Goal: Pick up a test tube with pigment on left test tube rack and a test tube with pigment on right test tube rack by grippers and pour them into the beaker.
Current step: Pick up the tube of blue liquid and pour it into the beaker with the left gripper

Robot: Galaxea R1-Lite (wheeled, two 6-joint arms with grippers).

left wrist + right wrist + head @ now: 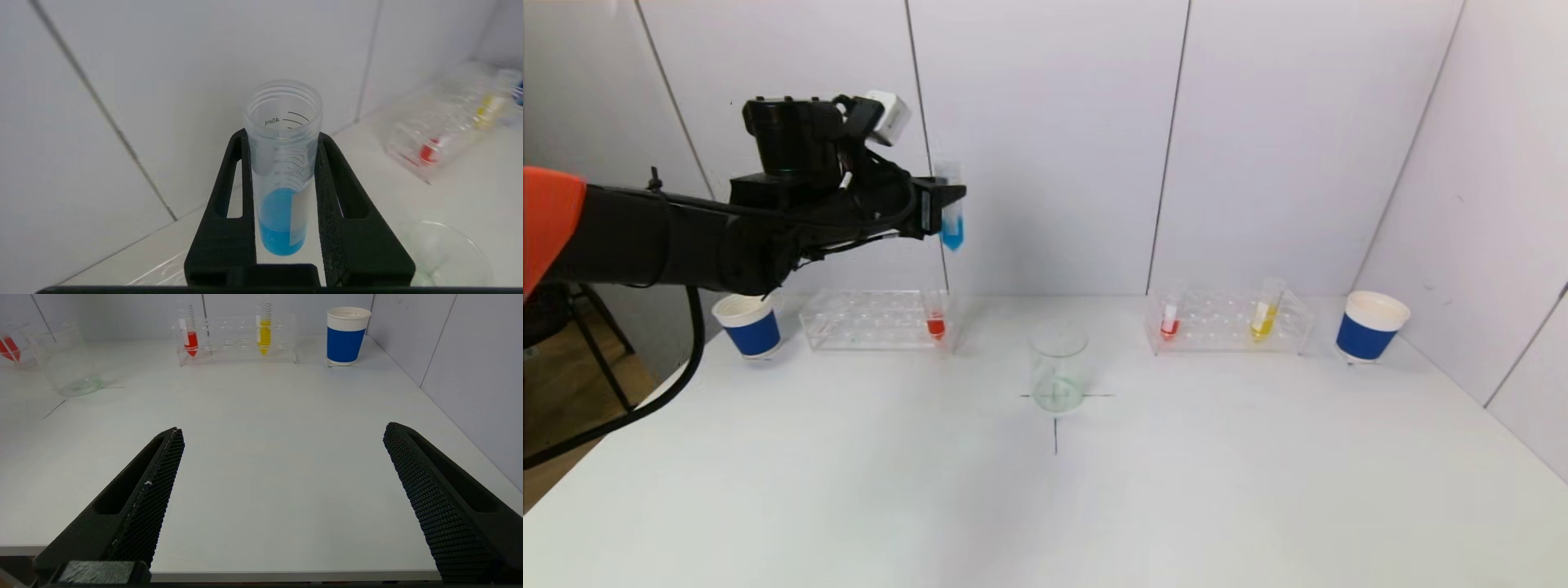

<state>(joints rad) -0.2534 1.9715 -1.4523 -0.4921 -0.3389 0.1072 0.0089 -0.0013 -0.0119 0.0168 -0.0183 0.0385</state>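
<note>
The white table (849,490) carries everything, set against pale wall panels. At its far edge sit two clear racks: the left test tube rack (870,320), with one red-filled tube (936,320) at its inner end, and the right test tube rack (1229,322), holding a red tube (1170,320) and a yellow tube (1264,314). A blue paper cup (750,327) stands outside the left rack and another blue cup (1370,327) outside the right one. Between the racks, nearer the robot, the empty beaker (1058,369) stands upright on a marked cross.

The left gripper (947,206) is raised well above the table, over the inner end of the left rack, its jaws clamped on the sides of the blue test tube (952,214). The tube's long axis is close to vertical, open mouth up and tapered tip down; the blue pigment fills only the bottom part. From the wrist view the tube may lean slightly, but that is hard to judge.

The right gripper (282,490) hangs low over the near right part of the table, jaws spread wide and holding nothing, well apart from the right rack.

The step in hand looks like the carry: the blue tube is free of its rack but not yet over the beaker. The next move calls for bringing it sideways and toward the robot until its mouth is above the beaker's rim, then tipping the long axis so the mouth points down into the glass. The right arm has yet to fetch its own tube.
</note>
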